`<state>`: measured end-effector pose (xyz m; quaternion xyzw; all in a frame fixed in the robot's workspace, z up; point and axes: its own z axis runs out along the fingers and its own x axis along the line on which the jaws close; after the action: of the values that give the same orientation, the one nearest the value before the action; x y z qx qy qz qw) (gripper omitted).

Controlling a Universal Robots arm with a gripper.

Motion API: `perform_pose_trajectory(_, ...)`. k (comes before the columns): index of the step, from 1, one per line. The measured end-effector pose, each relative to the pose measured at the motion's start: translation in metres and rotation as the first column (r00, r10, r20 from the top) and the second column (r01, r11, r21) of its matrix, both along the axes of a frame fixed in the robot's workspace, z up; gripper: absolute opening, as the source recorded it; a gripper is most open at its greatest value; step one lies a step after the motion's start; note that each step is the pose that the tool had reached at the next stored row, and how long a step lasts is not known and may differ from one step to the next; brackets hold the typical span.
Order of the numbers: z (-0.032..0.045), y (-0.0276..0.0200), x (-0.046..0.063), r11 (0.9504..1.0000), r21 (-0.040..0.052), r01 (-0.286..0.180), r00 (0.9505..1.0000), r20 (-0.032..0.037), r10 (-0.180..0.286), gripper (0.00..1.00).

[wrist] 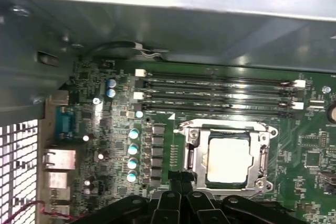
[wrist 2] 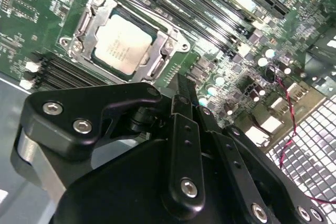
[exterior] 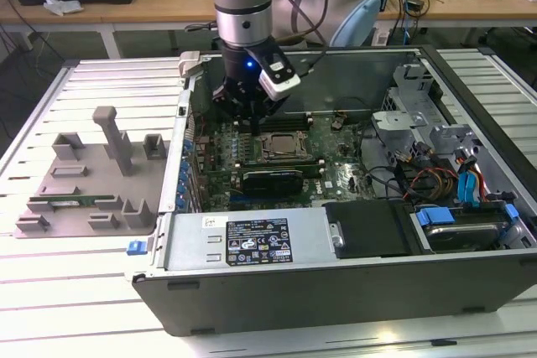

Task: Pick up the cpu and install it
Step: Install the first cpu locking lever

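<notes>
The cpu [wrist 2: 119,44] is a small silvery square lying flat in its socket on the green motherboard [wrist 2: 31,9], framed by the metal socket bracket [wrist 2: 84,30]. Both wrist views show it, the first wrist view with the cpu [wrist: 228,160] seated below the memory slots [wrist: 215,90]. In the exterior view the cpu [exterior: 284,147] sits mid-board inside the open computer case [exterior: 336,287]. My gripper [wrist 2: 181,85] hovers just beside the socket with its black fingers closed together and nothing between them. From outside, the gripper [exterior: 252,116] hangs over the board at the socket's far-left corner.
A grey parts tray [exterior: 84,178] with upright holders lies at the exterior view's left of the case. Inside the case are a silvery power supply [exterior: 369,228], drive bays and cables [exterior: 436,182]. The case's metal wall [wrist: 168,30] rises close behind the memory slots.
</notes>
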<state>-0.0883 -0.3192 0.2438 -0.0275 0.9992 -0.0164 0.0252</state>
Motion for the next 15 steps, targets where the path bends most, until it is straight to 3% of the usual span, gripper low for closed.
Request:
perform_pose_trajectory(9,0.0,0.0,-0.0072,1.0,-0.0001,0.0,1.0,-0.0004,0.0,0.11)
perform_pose_trajectory(11,-0.0004,0.0,-0.0072,1.0,-0.0001,0.0,1.0,-0.0069,0.0,0.11)
perform_pose_trajectory(13,-0.0007,0.0,-0.0068,1.0,-0.0001,0.0,0.9998,-0.0199,0.0,0.11)
perform_pose_trajectory(15,-0.0007,0.0,-0.0069,1.0,-0.0002,0.0,0.9997,-0.0227,0.0,0.11)
